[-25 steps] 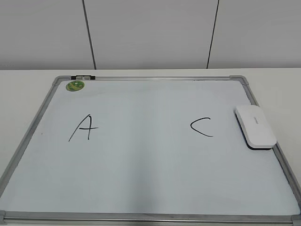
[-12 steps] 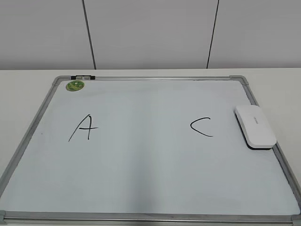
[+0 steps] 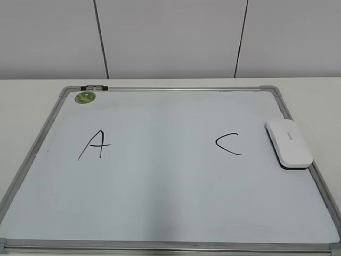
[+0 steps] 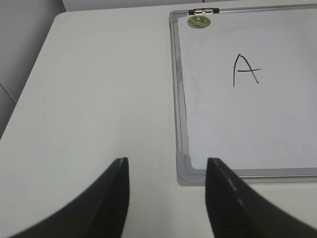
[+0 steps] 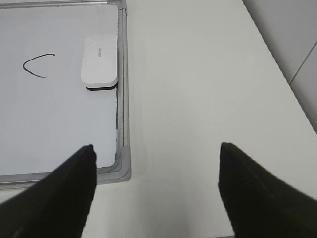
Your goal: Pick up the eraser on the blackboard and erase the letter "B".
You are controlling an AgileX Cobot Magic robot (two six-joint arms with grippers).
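Observation:
The blackboard (image 3: 170, 176) is a white board with a silver frame lying flat on the table. The white eraser (image 3: 289, 143) lies on its right edge, next to the black "C" (image 3: 228, 143). The black "A" (image 3: 95, 144) is on the left. No letter "B" shows between them; that area is bare. My left gripper (image 4: 167, 166) is open and empty, above the table near the board's near left corner (image 4: 185, 173). My right gripper (image 5: 156, 151) is open wide and empty, near the board's near right corner (image 5: 124, 163), with the eraser (image 5: 100, 60) farther ahead. Neither gripper shows in the exterior view.
A round green sticker (image 3: 84, 97) sits at the board's far left corner. White table surface (image 5: 198, 89) lies to the right of the board and to its left (image 4: 99, 89). A pale wall stands behind the table.

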